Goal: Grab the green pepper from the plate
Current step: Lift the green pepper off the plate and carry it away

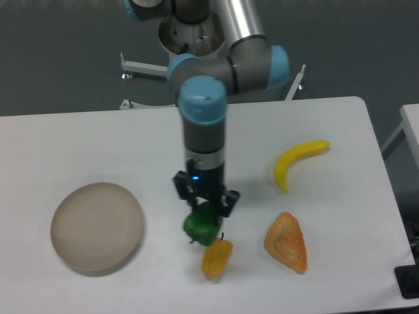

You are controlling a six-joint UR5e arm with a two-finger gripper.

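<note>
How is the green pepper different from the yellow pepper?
The green pepper is bright green; the yellow pepper is yellow-orange.
The green pepper is held in the gripper; the yellow pepper lies free on the table.
The green pepper looks rounder and lumpier; the yellow pepper looks longer and narrower.
Both are small, similar-sized peppers, and neither is on the plate.

My arm's upper tube (237, 21) is bright brushed metal, its joints (203, 104) capped in smooth blue plastic. The green pepper (200, 224) looks glossy and waxy. The plate (97, 226) is matt beige. The bench (91, 144) is smooth, matt white.
</note>
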